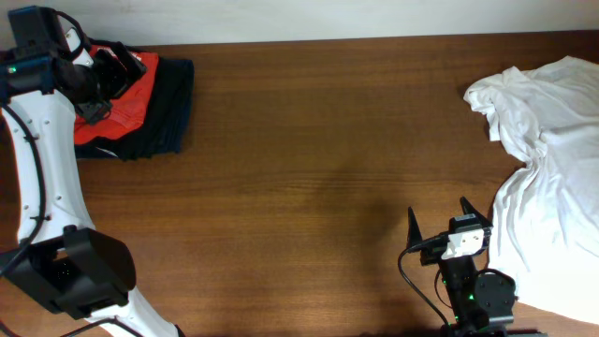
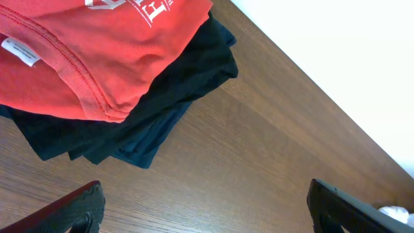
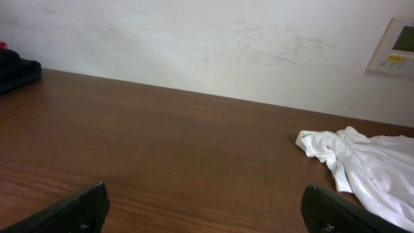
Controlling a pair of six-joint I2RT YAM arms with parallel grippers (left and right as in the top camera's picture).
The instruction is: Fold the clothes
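**Red tee folded, white one in a heap**

The orange-red shirt [image 2: 97, 45] (soft cotton, ribbed collar, white lettering) sits folded on a dark folded garment [image 2: 162, 97] at the far-left corner of the table [image 1: 309, 168]. The white shirt [image 1: 552, 140] lies crumpled at the right edge. The tabletop is wood grain, the wall [image 3: 194, 45] plain white. The left gripper [image 2: 206, 188] hangs over the stack, fingers spread and empty. The right gripper [image 3: 204, 194] sits low at the front, also spread.

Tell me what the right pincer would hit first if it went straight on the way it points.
Probably nothing soon: the right pincer faces bare table, then the wall. The white shirt lies off to its right.
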